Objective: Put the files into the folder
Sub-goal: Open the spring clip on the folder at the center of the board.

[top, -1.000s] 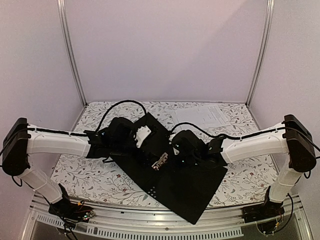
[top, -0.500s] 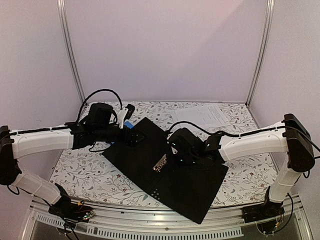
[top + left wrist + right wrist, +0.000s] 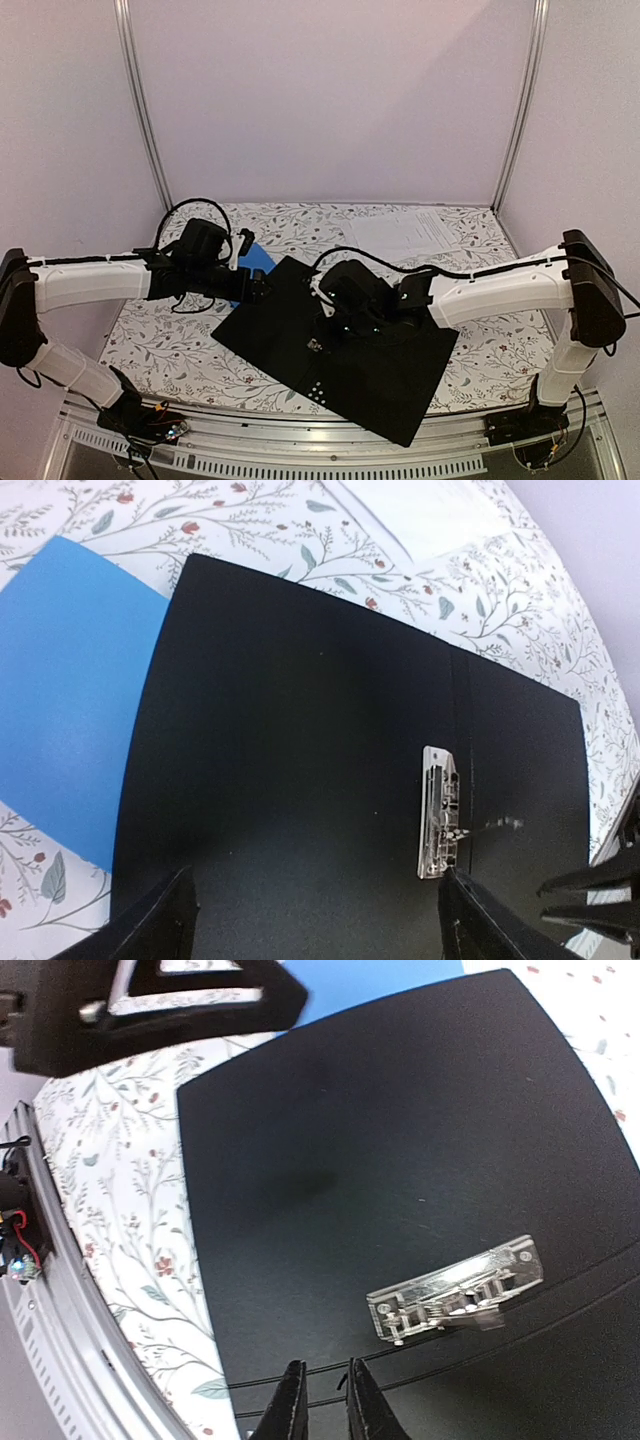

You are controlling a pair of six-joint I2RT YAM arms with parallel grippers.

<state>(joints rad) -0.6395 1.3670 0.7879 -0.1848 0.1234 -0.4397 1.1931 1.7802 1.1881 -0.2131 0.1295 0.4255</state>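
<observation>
1. Your folder (image 3: pixel 385 385) is lying wide open in the middle of the table (image 3: pixel 150 345), black inside facing up, turned at an angle so one corner points at the back and another pokes past the near edge
2. The metal clip (image 3: pixel 455 1300) sits next to the spine crease, roughly in the middle of the open folder, and there's no paper under it
3. The files (image 3: pixel 405 232) are flat on the table at the far right, near the back wall. There's a strip of flowery tablecloth between them and the folder, so they're not touching it. The print is too small to read from the top camera
4. There's also a plain blue folder (image 3: pixel 70 680) sticking out from under the left edge of the black panel, with the black one lying over part of it
5. Your left gripper (image 3: pixel 318 930) has its fingers spread wide with nothing between them. It hangs over the left side of the open folder, near where the blue one peeks out
6. Your right gripper (image 3: pixel 325 1405) is low over the folder, just on the near side of the clip. Its fingers are only cracked apart, a skinny gap with nothing in it, and I can't tell whether the tips touch the black surface
7. So neither gripper is holding anything, and both sheets are outside the folder
</observation>
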